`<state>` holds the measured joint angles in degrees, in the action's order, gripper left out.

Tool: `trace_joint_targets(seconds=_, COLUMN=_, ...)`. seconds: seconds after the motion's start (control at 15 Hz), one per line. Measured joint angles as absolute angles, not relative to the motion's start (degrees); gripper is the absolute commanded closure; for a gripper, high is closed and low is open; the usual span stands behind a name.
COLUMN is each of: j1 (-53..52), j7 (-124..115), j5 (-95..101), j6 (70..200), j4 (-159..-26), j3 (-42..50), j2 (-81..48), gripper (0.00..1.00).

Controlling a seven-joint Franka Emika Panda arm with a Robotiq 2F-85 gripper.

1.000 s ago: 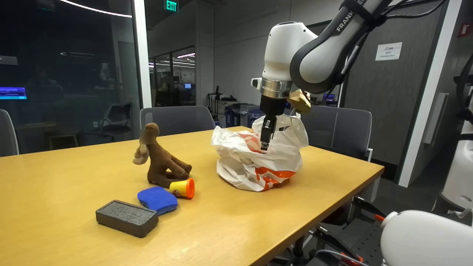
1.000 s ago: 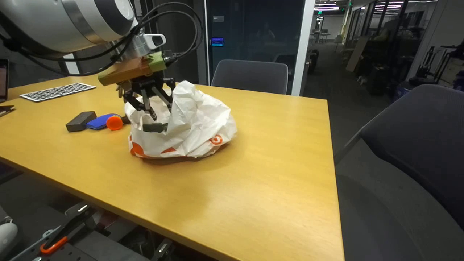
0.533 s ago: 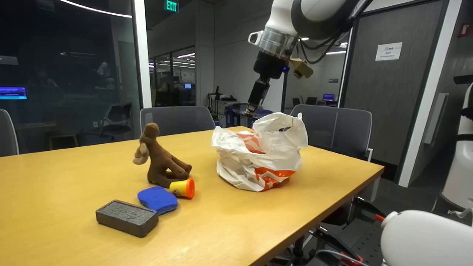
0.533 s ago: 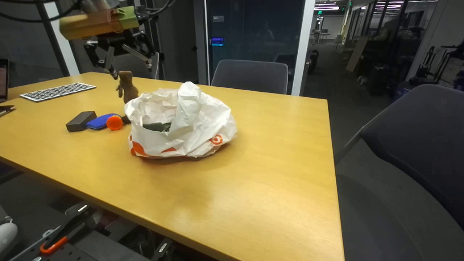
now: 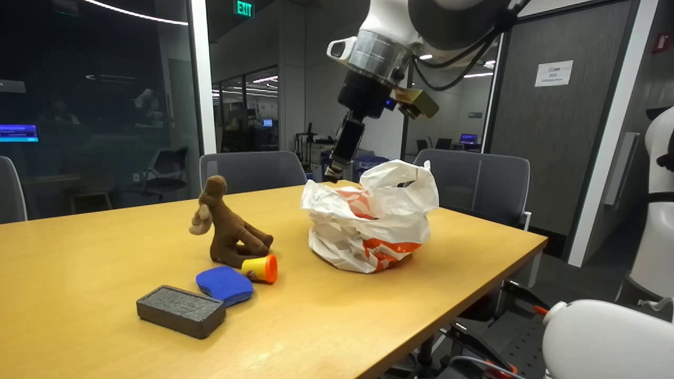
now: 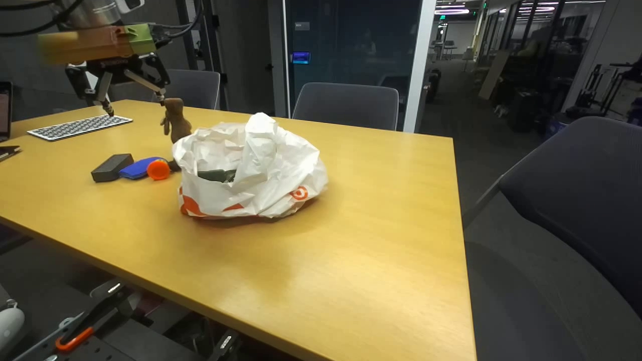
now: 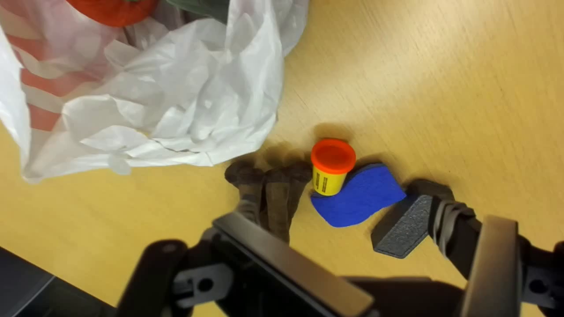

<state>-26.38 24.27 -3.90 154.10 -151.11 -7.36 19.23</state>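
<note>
Probably light and squashy, the plush toy is best gripped around its middle.
Nothing is held by the wide-spread gripper; the toy is set just beside the yellow tub.

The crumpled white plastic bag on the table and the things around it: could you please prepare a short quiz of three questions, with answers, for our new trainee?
1. True or false: the black two-fingered pincer stands open, with nothing in its grip.

2. Choose one. In the wrist view, what lies between the small yellow tub with an orange lid and the dark grey rectangular block?
A: a brown plush toy
B: a flat blue foam-like piece
C: a white keyboard

3. Name the colours of two things seen inside the crumpled white plastic bag in the wrist view.

Key
1: True.
2: B.
3: Orange-red and dark green: a rounded orange-red thing and a dark green thing, both only partly visible.
</note>
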Motion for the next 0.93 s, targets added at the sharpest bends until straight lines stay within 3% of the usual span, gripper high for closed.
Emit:
trace_joint_targets(seconds=0.33, j1=-24.7, j7=19.6, j5=2.7, j6=162.0, j4=-148.2, j3=-12.9, j2=9.9, gripper=0.00)
trace_joint_targets(seconds=0.93, j1=-20.1, j7=8.5, j5=13.5, j6=160.8, j4=-143.8, j3=-16.2, j2=5.5, gripper=0.00)
